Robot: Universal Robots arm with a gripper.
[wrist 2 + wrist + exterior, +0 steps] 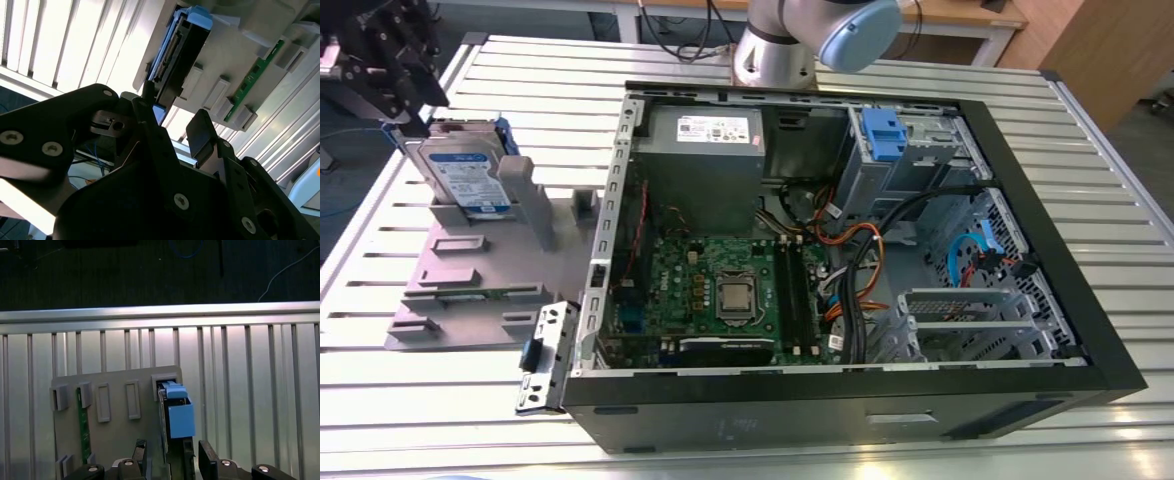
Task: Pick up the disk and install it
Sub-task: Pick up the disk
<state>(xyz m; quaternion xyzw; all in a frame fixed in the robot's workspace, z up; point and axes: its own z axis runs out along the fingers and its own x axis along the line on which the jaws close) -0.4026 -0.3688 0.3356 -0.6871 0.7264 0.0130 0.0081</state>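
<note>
The disk [464, 175] stands on edge in a slot of the grey holder plate [487, 285], at the exterior view's left. It is silver, with a blue-and-white label and blue rails. My black gripper [403, 118] hangs just above and beside the disk's top end. In the first wrist view the gripper [174, 456] is open, one finger on each side of the disk [179, 422] and small gaps between. In the second wrist view the disk's edge [175, 55] lies beyond the gripper [172, 120].
An open computer case [1067, 300] lies on the slatted aluminium table [534, 80], holding a green motherboard [720, 290], a grey power supply [700, 150] and a blue-tabbed drive bay [887, 135]. A green circuit strip [82, 425] also sits in the holder plate.
</note>
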